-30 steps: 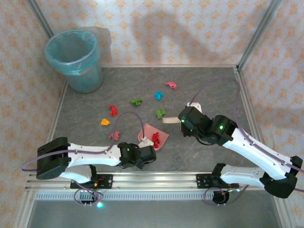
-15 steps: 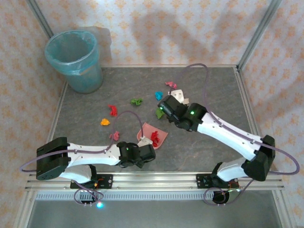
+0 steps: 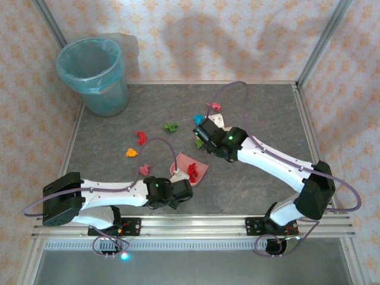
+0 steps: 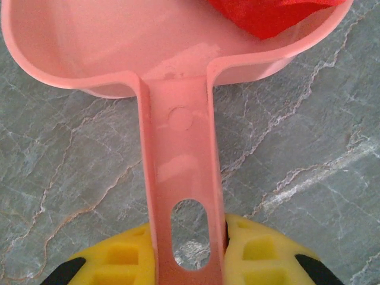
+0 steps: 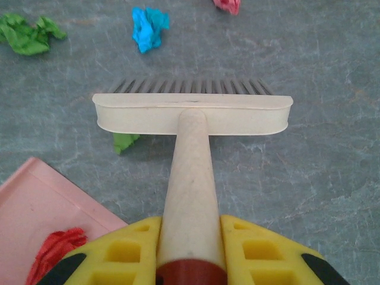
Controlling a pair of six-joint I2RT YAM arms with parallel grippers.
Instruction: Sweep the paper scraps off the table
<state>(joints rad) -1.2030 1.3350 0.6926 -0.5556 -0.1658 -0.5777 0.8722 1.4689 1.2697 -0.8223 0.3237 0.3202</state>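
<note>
Green paper scrap (image 5: 123, 141) peeking from under brush (image 5: 193, 114) head, right tool (image 5: 190, 240) gripping brush, left tool (image 4: 190, 246) gripping dustpan (image 4: 178, 136)

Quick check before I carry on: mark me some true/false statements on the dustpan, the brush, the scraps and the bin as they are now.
1. The left gripper is shut on the dustpan handle. True.
2. The dustpan is empty. False: a red scrap lies in it.
3. The right gripper holds a brush by its handle. True.
4. The bristles rest on the blue scrap. False: the blue scrap lies beyond the bristles, apart from them; a green scrap peeks out from under the brush head.
5. The bin lies tipped on its side. False: the bin stands upright at the far left corner of the table.
</note>
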